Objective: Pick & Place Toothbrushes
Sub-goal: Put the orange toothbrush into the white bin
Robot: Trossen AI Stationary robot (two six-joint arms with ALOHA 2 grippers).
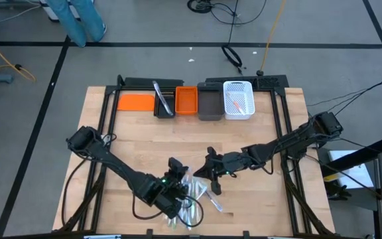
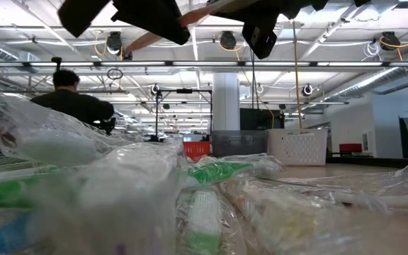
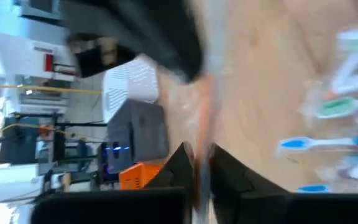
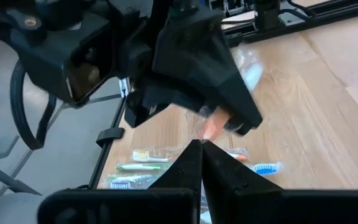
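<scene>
Two robot arms reach over one table (image 1: 244,133). Four bins stand in a row along its far edge: one orange (image 1: 136,101), one black (image 1: 165,99), one grey (image 1: 209,105), one white (image 1: 238,99). The wrapped toothbrushes (image 1: 194,199) lie heaped; at least six show, exact number unclear.

The left gripper (image 1: 175,192) hides part of the toothbrushes (image 1: 194,198) under it (their colours are hard to tell), and the left wrist view blurs the stick between its fingers.
</scene>
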